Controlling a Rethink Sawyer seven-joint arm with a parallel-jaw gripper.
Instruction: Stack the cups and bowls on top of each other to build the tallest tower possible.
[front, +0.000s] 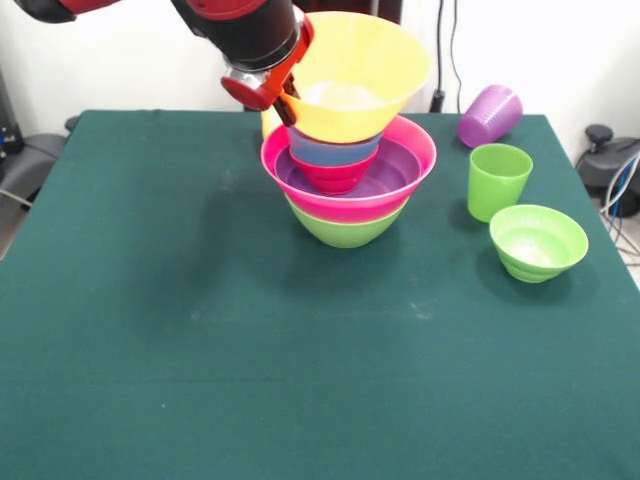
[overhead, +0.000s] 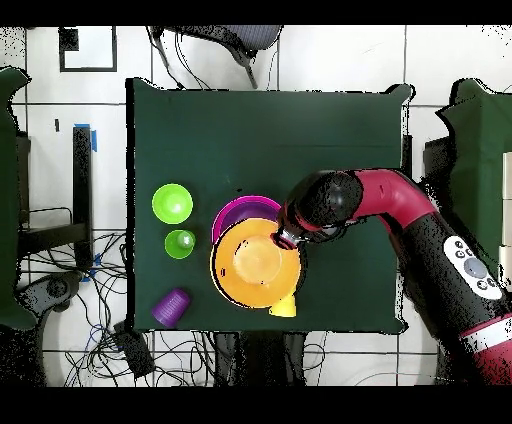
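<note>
Gripper (front: 285, 100) is clamped on the rim of the large yellow bowl (front: 355, 70), held tilted atop the tower (front: 348, 185) (light, stiff, slippery plastic, best pinched at its rim).

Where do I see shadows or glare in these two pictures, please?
Front view: soft shadows fall on the cloth beside the tower and the green cup; a pale sheen lies inside the yellow bowl. Overhead view: the yellow bowl's centre looks washed out; the arm casts no clear shadow.
</note>
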